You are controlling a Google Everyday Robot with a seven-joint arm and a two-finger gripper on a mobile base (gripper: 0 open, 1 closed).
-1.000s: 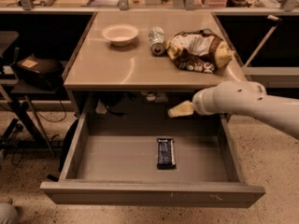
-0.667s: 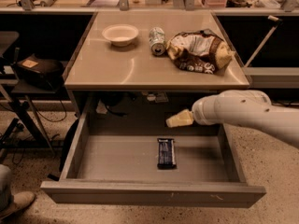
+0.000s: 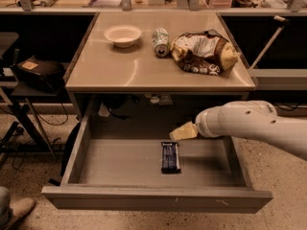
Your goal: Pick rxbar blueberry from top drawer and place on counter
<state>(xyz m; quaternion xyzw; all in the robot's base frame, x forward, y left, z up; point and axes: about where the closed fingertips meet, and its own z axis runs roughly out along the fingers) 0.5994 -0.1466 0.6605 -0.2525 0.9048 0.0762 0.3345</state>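
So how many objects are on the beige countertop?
3: a shallow white bowl back left, a green-and-silver can lying centre, a crumpled brown-and-white chip bag right. The bag may hide more. The end effector hovers over the grey metal drawer.

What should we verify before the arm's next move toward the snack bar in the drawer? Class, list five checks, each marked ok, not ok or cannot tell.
1. The top drawer is pulled open: ok.
2. The rxbar blueberry lies flat and uncovered on the drawer floor: ok.
3. The gripper is lined up over the bar: not ok; it hangs behind the bar, toward the drawer's back.
4. The bar is held: not ok; nothing touches it.
5. There is a bare spot on the counter: ok, in front of the bowl, can and chip bag.
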